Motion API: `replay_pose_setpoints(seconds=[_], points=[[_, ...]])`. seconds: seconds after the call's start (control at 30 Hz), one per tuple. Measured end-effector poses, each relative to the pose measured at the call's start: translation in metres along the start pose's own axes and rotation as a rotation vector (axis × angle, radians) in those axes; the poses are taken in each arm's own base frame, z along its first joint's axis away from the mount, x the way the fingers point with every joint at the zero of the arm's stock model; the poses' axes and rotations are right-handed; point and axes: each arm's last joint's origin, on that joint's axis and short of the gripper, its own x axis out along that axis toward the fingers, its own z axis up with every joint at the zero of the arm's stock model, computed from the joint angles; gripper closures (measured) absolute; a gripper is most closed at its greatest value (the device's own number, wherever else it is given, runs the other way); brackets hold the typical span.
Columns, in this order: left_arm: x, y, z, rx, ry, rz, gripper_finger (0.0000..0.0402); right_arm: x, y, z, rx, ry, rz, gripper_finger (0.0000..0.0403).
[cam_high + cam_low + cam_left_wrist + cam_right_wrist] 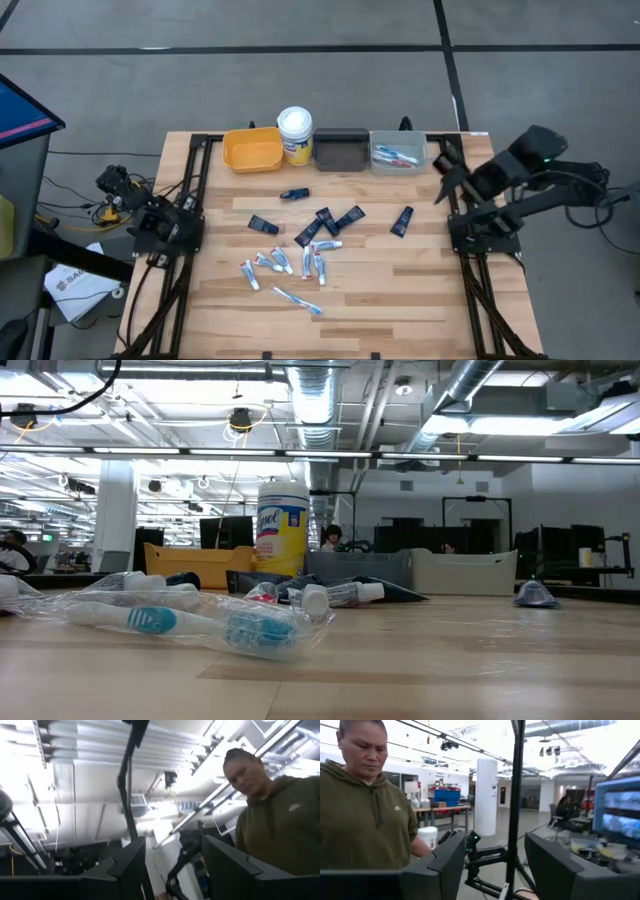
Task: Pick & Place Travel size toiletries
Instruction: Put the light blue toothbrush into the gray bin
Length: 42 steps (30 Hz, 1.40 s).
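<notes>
Both arms are seen folded back at the sides of the wooden counter, away from the things on it. The left gripper is raised at the counter's left edge, its jaws held apart with nothing between them; a person in an olive hooded top is seen off to the right, above the right finger. The right gripper is lifted near the counter's far right corner, its jaws likewise apart and empty, and the same person is seen past them. The travel size toiletries are scattered over the middle of the counter: dark navy mini tubes lie toward the far side, one more set off to the right, while small white tubes and a toothbrush lie nearer the front. Along the far edge a yellow bin, a white-lidded yellow tub, a dark bin and a grey bin are lined up side by side; a few toiletries are already seen inside the grey bin.
</notes>
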Motion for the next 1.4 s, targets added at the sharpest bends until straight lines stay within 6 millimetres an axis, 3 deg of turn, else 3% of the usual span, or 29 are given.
replay_pose_setpoints(seconds=[0.27, 0.43, 0.67, 1.0, 1.17, 1.4], points=[[0.0, 0.0, 0.002, -0.044, -0.032, -0.023, 0.0211, -0.047, 0.023, 0.018, -0.103, -0.044, -0.041, 0.0268], [0.0, 0.002, 0.007, -0.02, -0.084, -0.004, 0.0211, -0.068, 0.033, 0.006, -0.174, -0.042, -0.069, 0.0298], [-0.001, 0.006, 0.013, -0.018, -0.128, 0.086, 0.0211, -0.097, 0.04, -0.038, -0.175, -0.134, -0.218, 0.0329], [0.0, 0.02, 0.028, -0.111, -0.165, 0.403, 0.0211, -0.114, 0.043, -0.109, -0.131, -0.305, -0.2, 0.0359], [0.019, 0.03, 0.032, -0.206, -0.064, 0.635, 0.0211, -0.117, 0.042, -0.139, -0.066, -0.299, -0.192, 0.0391], [0.074, 0.031, 0.014, -0.152, 0.17, 0.762, 0.0211, -0.113, 0.038, -0.164, -0.051, -0.268, -0.196, 0.0398]])
